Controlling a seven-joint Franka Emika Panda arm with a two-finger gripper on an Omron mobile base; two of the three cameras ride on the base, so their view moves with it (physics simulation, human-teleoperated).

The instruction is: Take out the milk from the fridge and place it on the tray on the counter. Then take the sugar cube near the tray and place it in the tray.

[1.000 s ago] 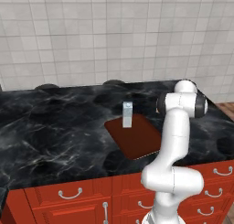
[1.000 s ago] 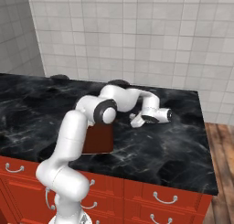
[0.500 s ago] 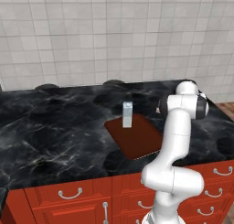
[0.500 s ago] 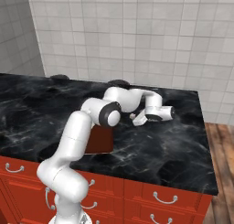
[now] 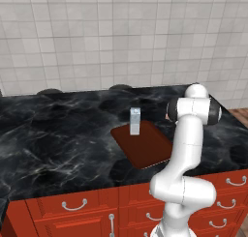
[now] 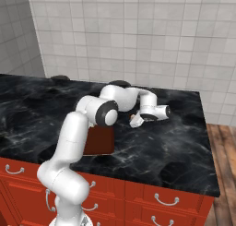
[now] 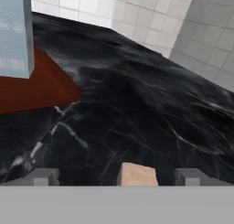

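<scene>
The milk (image 5: 135, 121), a pale blue-grey carton, stands upright on the far corner of the reddish-brown tray (image 5: 145, 146), which lies on the black marble counter (image 5: 58, 139). My gripper (image 6: 137, 120) hangs low over the counter just right of the tray (image 6: 99, 141), and it is open. In the hand view the tan sugar cube (image 7: 137, 175) sits on the marble between my two fingertips (image 7: 43, 176), touching neither. The milk (image 7: 16, 33) and a corner of the tray (image 7: 36, 88) show at the upper left of that view. The fridge is out of view.
A tiled wall runs along the back of the counter. Two dark round shapes (image 5: 121, 87) (image 5: 48, 92) sit at its far edge. Red drawers with silver handles (image 5: 72, 212) lie below. The counter ends at the right above a wooden floor (image 6: 226, 142).
The hand has barely moved and is still low over the counter. The milk and the tray have not moved.
</scene>
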